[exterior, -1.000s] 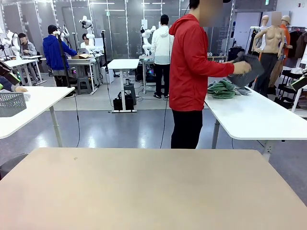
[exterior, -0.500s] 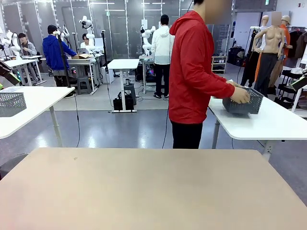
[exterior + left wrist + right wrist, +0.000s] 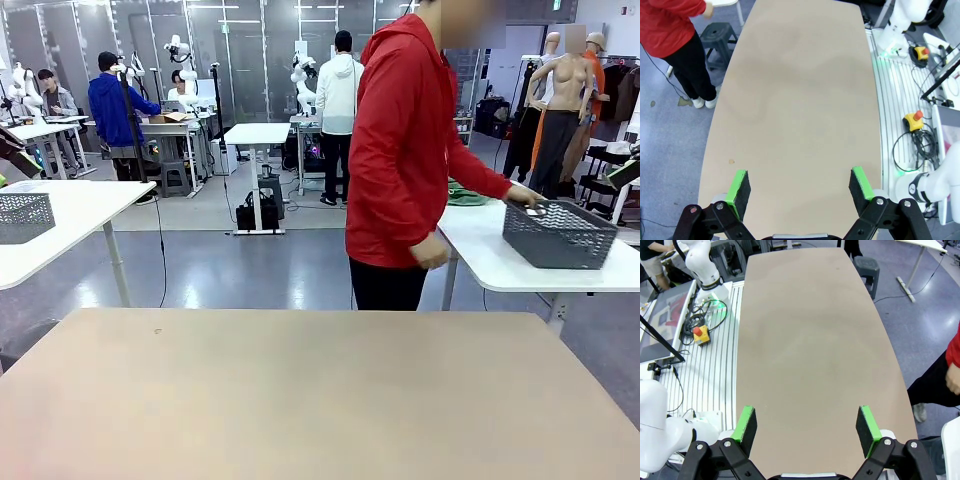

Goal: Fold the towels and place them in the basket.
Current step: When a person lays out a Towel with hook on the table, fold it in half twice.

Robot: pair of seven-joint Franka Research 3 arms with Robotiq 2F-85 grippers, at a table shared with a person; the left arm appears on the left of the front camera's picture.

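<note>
A person in a red hooded top [image 3: 400, 150] stands beyond my table's far edge, turned toward a white side table [image 3: 520, 265] at the right. One hand rests on the rim of the dark grey mesh basket [image 3: 558, 235] on that side table. A bit of green towel [image 3: 466, 194] lies on the side table behind the person's arm. My left gripper [image 3: 799, 189] hangs open above the bare beige table [image 3: 800, 100]. My right gripper [image 3: 808, 426] is open too, high over the same tabletop [image 3: 810, 340], with nothing between its fingers.
A second grey mesh basket [image 3: 24, 216] sits on a white table at the far left. A grey stool [image 3: 720, 36] stands on the floor beside the person's legs. Robot bases, cables and emergency-stop buttons [image 3: 916, 119] line my side of the table.
The person lowered the basket and moved it right along the side table toward its near edge. Both grippers stayed still.
</note>
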